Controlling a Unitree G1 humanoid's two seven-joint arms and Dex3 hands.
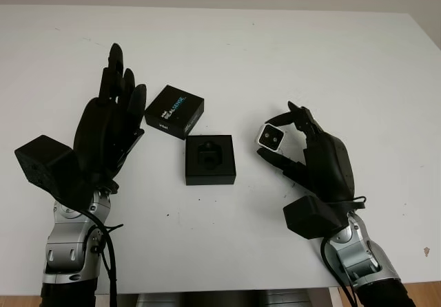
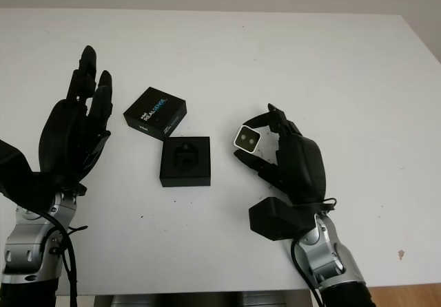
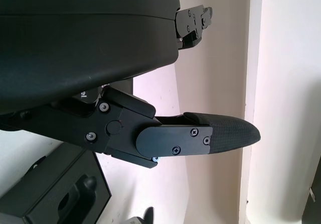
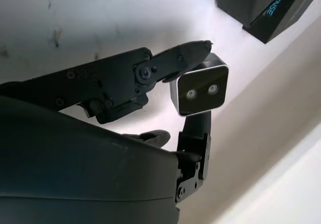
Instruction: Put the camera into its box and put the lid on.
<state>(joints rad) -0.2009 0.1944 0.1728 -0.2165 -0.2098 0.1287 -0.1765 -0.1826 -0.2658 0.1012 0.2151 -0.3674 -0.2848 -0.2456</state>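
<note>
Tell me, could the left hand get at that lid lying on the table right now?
Probably yes. The left hand is open and holds nothing, just beside the lid, with bare table between them. The right hand, holding the camera, is on the far side of the box.

Lid (image 1: 174, 111) just behind box (image 1: 210, 160)

On my feed I count: one surface (image 1: 331, 59), white. One camera (image 1: 271, 137), small and silver-rimmed, with two lenses showing in the right wrist view. One box (image 1: 210, 160), black, open, with a moulded insert. One lid (image 1: 174, 111), black with printed lettering. Two hands: one left hand (image 1: 110, 124), one right hand (image 1: 313, 152). Total loose items on my list: three.
</note>
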